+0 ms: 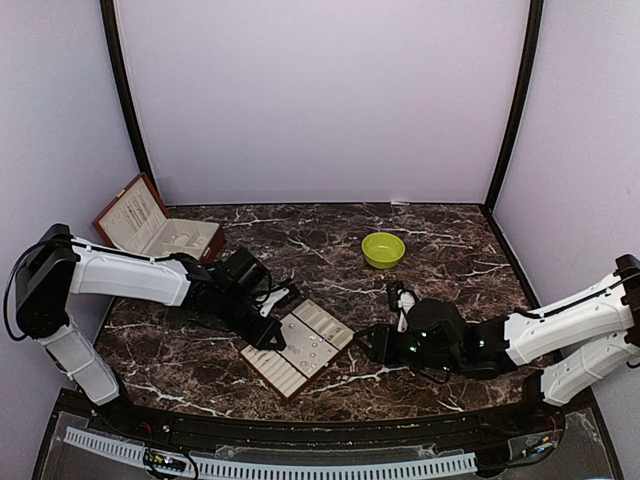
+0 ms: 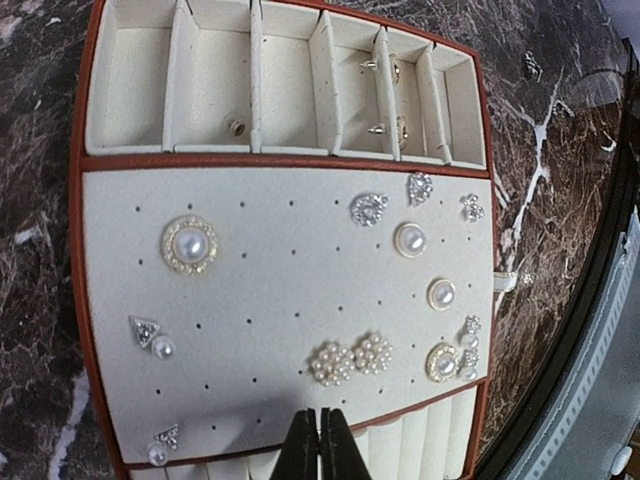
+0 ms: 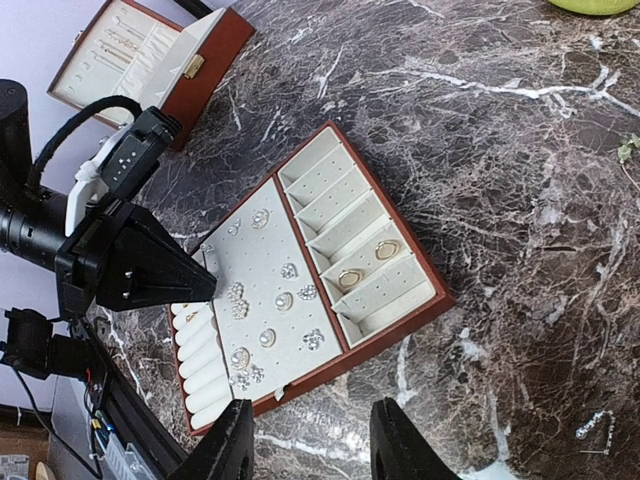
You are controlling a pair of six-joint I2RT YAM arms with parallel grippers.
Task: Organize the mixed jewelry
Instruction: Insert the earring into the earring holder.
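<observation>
Most of the mixed jewelry, small pearl and silvery studs, sits pinned across the perforated pad of the reddish-rimmed cream compartment tray. A few small gilt earrings rest in its narrow slots. The tray lies on the dark veined marble bench between the two arms. The left gripper is poised where the pad meets the row of ring rolls, its jaws clenched tip to tip. Nothing shows between them, though whether some tiny piece is nipped there cannot be told. Straight ahead of those jaws, close by, lies the pair of pearl cluster studs. The right gripper hovers low by the tray's opposite edge, its jaws released and empty. What looks unsorted is a thin pale chain lying loose on the bench. It sits toward the right edge of the right wrist view, beside those jaws rather than ahead of them, its length running on a slant. The right arm is plainly the nearer one. By this reading it would need to swing sideways and set its jaws across the chain's length, not along it. The lime-green bowl and the open reddish-brown box stand well apart, farther back on the bench.
</observation>
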